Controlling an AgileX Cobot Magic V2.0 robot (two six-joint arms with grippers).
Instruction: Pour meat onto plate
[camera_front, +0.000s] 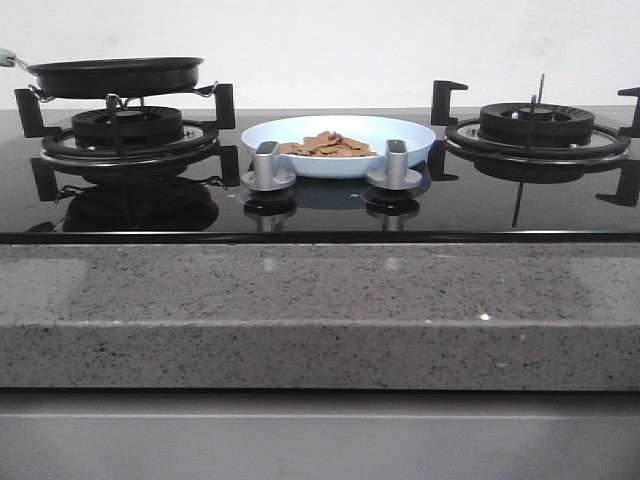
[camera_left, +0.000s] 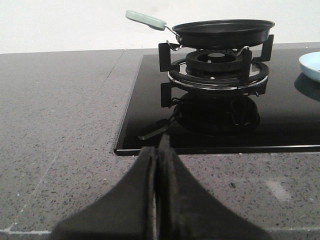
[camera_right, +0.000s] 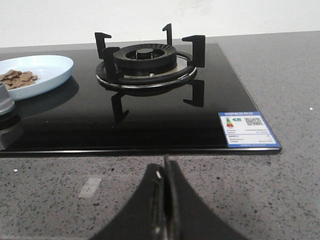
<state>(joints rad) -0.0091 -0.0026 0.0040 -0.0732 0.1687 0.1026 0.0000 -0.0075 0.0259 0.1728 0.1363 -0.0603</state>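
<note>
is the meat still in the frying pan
No, the meat lies heaped on the pale-blue plate between the burners, while the black frying pan sits apart on the left burner.

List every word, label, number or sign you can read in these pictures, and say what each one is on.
No text can be read in any view.
The white and blue rectangular sticker on the corner of the black glass cooktop carries print, coloured energy-rating bars and a QR-like code, all too small and blurred to read.
The black round frying pan, pale-blue round plate and silver knobs show no markings.
</note>
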